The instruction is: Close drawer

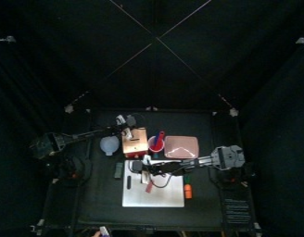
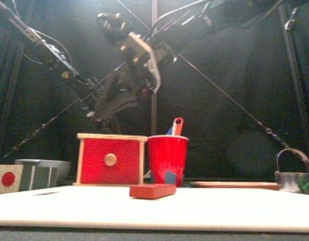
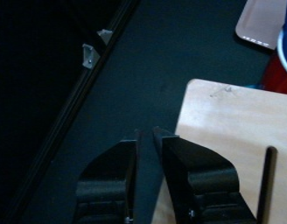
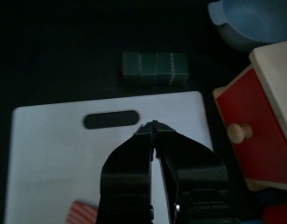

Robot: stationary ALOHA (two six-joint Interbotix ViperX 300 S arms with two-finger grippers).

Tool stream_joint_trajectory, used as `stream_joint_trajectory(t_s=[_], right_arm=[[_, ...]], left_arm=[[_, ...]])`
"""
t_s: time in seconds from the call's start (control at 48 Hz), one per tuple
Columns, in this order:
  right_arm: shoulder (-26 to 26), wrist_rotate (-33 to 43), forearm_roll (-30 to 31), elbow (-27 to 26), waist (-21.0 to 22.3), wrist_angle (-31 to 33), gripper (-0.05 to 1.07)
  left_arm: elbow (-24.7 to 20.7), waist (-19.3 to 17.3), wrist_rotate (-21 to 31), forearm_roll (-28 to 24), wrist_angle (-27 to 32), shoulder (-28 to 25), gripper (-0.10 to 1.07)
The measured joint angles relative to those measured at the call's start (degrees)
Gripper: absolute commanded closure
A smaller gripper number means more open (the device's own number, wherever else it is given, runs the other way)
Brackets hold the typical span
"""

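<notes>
Beside the red cup [image 2: 168, 158] on the table [image 2: 245, 212], the wooden box [image 2: 112, 158] stands with its red-fronted drawer [image 2: 110, 159] flush and knob facing front — left gripper [image 3: 150, 144] above the box top, jaws apart, holding nothing; right gripper [image 4: 152, 128] over the white sheet [image 4: 64, 157], jaws nearly together, empty.

Red cup [image 2: 168, 158] with utensil beside box; small red block [image 2: 152, 191] on white sheet [image 4: 64, 149]; green block [image 4: 156, 66] nearby.
</notes>
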State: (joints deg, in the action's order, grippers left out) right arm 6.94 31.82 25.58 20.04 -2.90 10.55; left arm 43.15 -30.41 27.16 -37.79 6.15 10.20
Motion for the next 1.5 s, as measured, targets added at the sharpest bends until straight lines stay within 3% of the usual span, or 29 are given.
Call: stream_joint_trajectory(t_s=[0.354,0.625,0.979,1.5], right_arm=[[-11.8,-0.2,-3.1,14.6,-0.2,-6.2,0.8],[-20.7,-0.2,-3.3,23.1,0.0,-9.4,0.8],[-31.8,-0.1,-5.5,33.9,0.8,-18.5,0.8],[-33.7,-0.3,-6.0,37.1,0.9,-21.1,0.8]], left_arm=[[11.0,9.9,-0.3,3.1,-11.7,14.7,0.34],[17.1,17.9,-0.3,6.2,-17.1,20.4,0.34],[20.8,20.5,-0.4,12.2,-21.9,21.4,0.34],[21.2,20.7,-0.4,12.7,-23.9,21.5,0.34]])
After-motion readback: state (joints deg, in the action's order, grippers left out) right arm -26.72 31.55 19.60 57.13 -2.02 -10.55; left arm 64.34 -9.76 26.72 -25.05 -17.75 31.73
